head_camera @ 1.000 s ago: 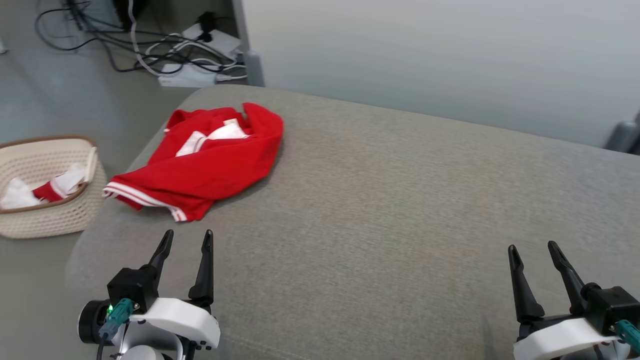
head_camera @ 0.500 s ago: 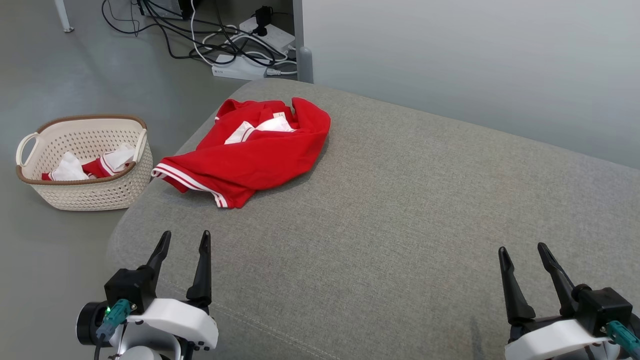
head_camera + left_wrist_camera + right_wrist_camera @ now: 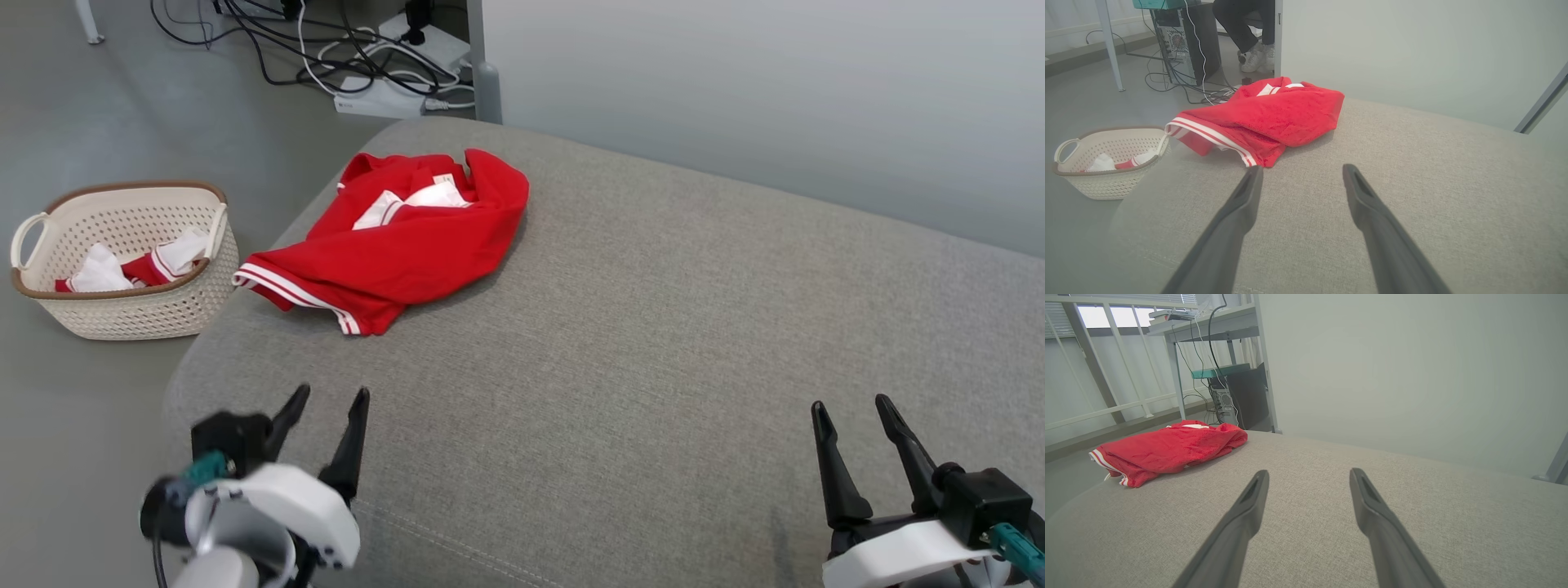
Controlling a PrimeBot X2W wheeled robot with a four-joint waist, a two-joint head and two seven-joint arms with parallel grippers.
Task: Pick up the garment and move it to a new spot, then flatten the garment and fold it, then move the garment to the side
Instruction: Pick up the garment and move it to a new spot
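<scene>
A crumpled red garment (image 3: 400, 241) with white-striped trim lies at the far left corner of the grey cushioned surface (image 3: 653, 343); one striped edge hangs slightly over the left side. It also shows in the left wrist view as the garment (image 3: 1274, 116) and in the right wrist view as the garment (image 3: 1167, 451). My left gripper (image 3: 333, 400) hovers open over the near left of the surface, short of the garment, nothing between its fingers (image 3: 1241, 208). My right gripper (image 3: 851, 408) stands open at the near right, far from the garment.
A cream woven basket (image 3: 122, 261) with red and white cloth sits on the floor left of the surface. Cables and power strips (image 3: 384, 73) lie on the floor behind. A pale wall panel (image 3: 735, 98) backs the surface. A person's legs and shoes (image 3: 1253, 57) show by a computer tower.
The camera swung, shifting the whole scene. My left gripper has tilted and moved slightly rightward and forward, blurred in motion. The right gripper and the garment stay put.
</scene>
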